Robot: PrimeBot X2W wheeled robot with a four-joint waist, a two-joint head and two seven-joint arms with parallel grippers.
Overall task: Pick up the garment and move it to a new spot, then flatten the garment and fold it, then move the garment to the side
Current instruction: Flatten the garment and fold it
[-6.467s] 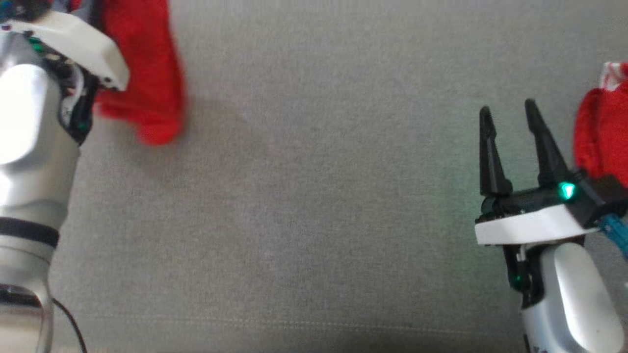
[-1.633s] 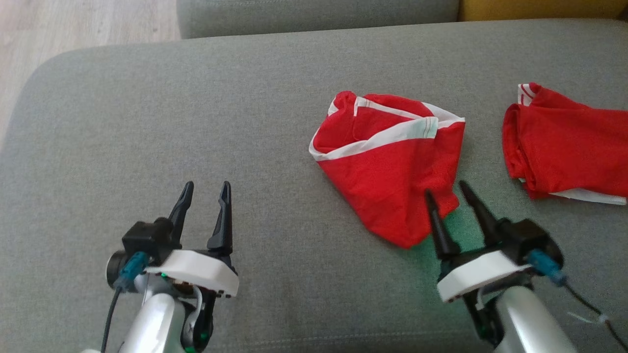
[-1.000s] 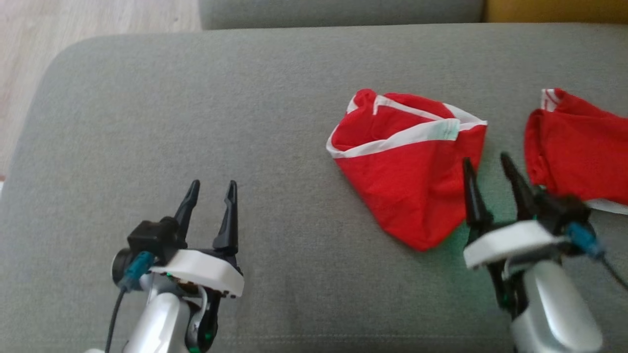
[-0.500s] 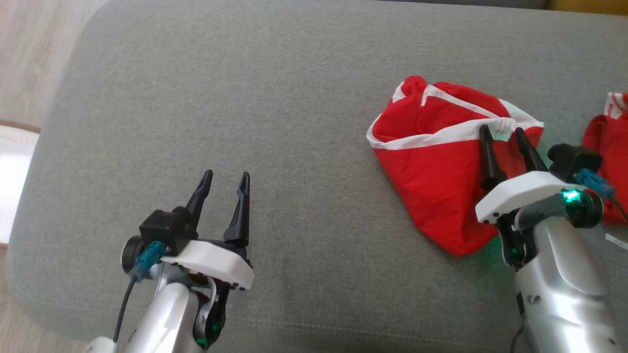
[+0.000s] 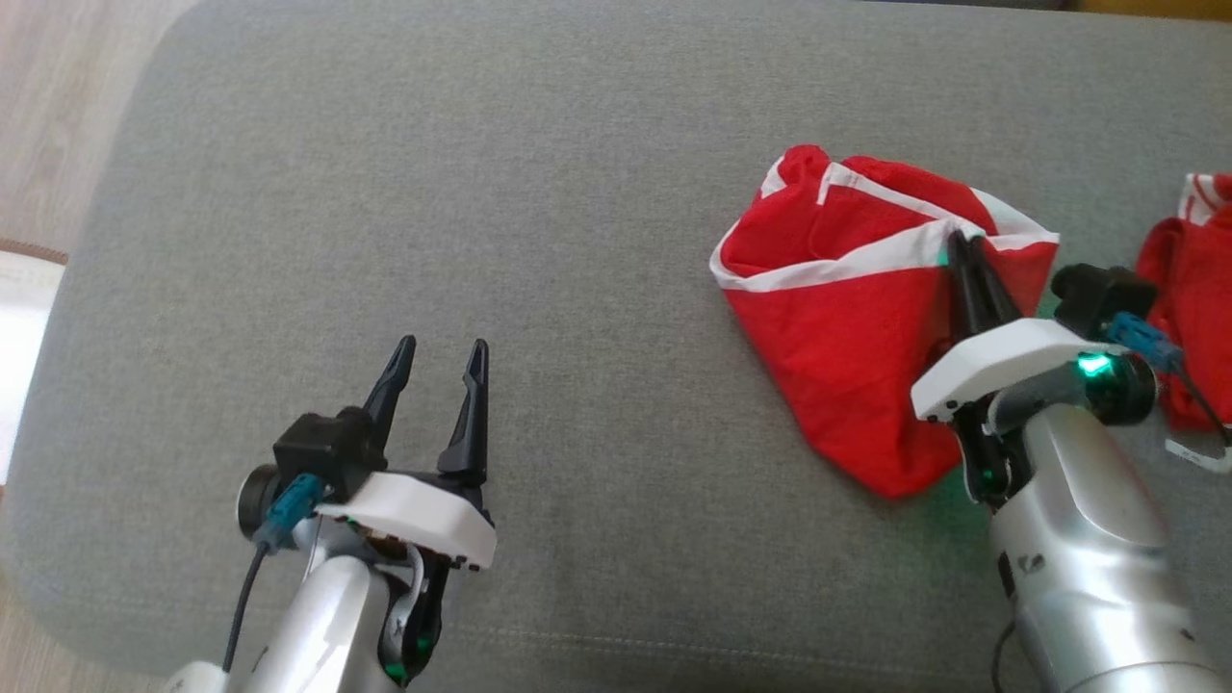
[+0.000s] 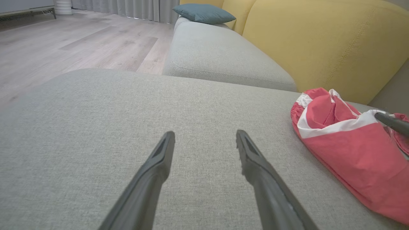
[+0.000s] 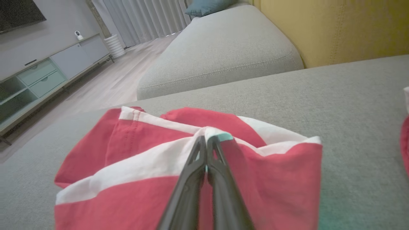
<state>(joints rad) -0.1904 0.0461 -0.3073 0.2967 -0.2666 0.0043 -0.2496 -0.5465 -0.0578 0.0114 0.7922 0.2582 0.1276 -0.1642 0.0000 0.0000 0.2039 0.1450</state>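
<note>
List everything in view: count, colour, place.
garment: one, red with white bands, crumpled on the near seat cushion, right of centre
second garment: one, red with white trim, at the head view's right edge
seat cushion: one, grey, under both garments
farther seat: one, grey, beyond the near cushion
backrest: yellow, behind the seats
pillow: one, teal, on the farther seat's far end
floor: pale wood, beside the seats
cabinet: one, pale grey, along the wall
left gripper: dark fingers, open over bare cushion
right gripper: dark fingers, shut on the garment's white band
</note>
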